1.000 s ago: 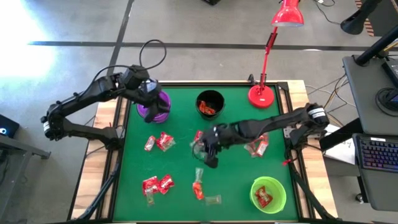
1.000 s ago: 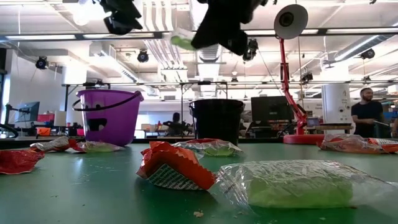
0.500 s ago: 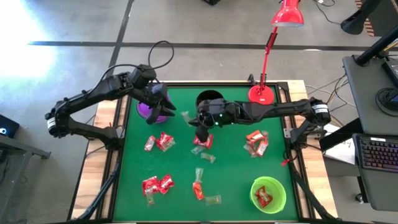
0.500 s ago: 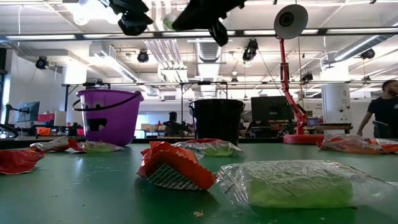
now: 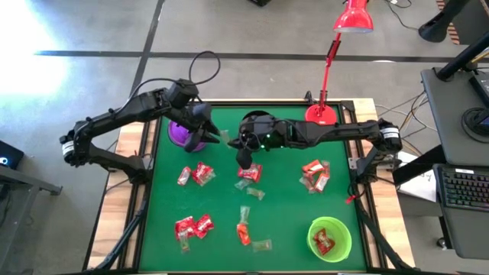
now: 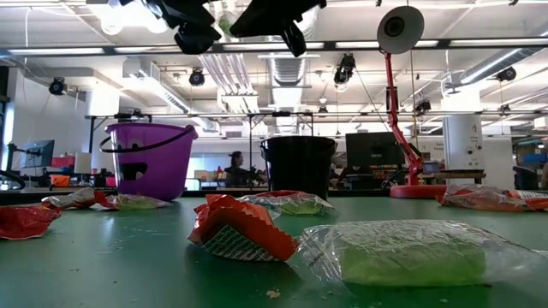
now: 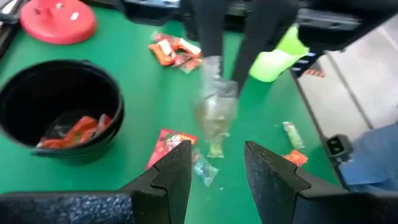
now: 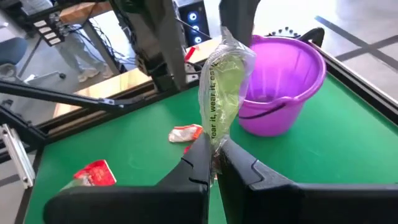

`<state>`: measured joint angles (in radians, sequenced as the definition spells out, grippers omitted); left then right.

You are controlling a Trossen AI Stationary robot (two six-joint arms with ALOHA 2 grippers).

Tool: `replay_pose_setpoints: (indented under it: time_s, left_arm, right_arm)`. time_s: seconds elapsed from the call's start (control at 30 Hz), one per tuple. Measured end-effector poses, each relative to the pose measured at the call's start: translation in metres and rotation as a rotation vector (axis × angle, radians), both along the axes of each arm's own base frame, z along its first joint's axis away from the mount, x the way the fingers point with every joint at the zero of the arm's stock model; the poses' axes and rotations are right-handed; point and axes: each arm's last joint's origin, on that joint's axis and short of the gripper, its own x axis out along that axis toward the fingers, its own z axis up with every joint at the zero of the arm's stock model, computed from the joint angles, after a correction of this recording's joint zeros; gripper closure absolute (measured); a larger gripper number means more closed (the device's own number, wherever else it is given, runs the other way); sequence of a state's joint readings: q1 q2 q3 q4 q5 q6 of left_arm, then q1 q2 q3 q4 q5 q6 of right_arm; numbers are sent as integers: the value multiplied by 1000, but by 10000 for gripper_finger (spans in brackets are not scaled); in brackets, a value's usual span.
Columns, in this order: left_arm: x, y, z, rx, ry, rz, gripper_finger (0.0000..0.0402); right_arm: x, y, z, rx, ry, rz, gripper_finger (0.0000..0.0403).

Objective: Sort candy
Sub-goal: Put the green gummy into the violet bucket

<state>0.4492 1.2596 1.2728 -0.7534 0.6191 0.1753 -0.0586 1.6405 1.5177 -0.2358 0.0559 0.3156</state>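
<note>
My right gripper point(image 5: 235, 140) point(image 8: 214, 163) hangs over the far middle of the table, shut on a clear-wrapped pale green candy point(image 8: 221, 87) point(image 5: 227, 137). My left gripper point(image 5: 208, 131) point(image 7: 214, 171) is open beside the purple cup point(image 5: 183, 134) point(image 8: 280, 87). It faces that candy point(image 7: 214, 112) from the left, and its fingers stand short of it. Other red, orange-red and clear candies point(image 5: 195, 174) lie flat on the green mat. More sit in the black cup point(image 5: 257, 124) point(image 7: 59, 106) and the green cup point(image 5: 329, 237). My right gripper pinches the clear wrapper's end point(image 8: 214, 144) between its two fingers, reaching level from the table's right side. The candy is lifted clear of the table. The rest of the wrapper sticks out beyond the fingertips toward my left gripper.
Candy clusters lie at the mat's left point(image 5: 191, 226), middle point(image 5: 248, 173) and right point(image 5: 315, 174), with more in front in the low view point(image 6: 240, 229). A red desk lamp point(image 5: 321, 116) stands at the far right edge. A wooden rim point(image 5: 134, 153) borders the mat.
My right gripper rose from the middle of the mat with the clear candy. It swung toward the far side and slightly left, to a spot by the black cup. My left gripper moved from over the purple cup toward the table's right, closer to the candy.
</note>
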Motion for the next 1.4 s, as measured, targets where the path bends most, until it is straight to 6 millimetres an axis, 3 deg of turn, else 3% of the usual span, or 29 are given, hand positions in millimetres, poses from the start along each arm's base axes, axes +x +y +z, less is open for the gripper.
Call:
replay_pose_setpoints:
  time_s: [0.57, 0.7, 1.0, 1.17, 1.4]
  left_arm:
    - [19, 9, -1, 17, -89, -4, 274]
    - [20, 9, -2, 13, -82, -3, 295]
    - [19, 9, -2, 11, -77, -3, 390]
    - [18, 8, -4, 9, -63, -7, 393]
    - [17, 8, -4, 8, -46, -9, 399]
  right_arm:
    - [-1, -7, 0, -22, 3, -5, 394]
    - [-1, -7, -1, -22, 14, -3, 394]
    - [-2, -7, -3, 2, 34, -14, 393]
    - [-2, -8, -3, 29, 30, -25, 386]
    - [-2, -11, -3, 75, 20, -56, 346]
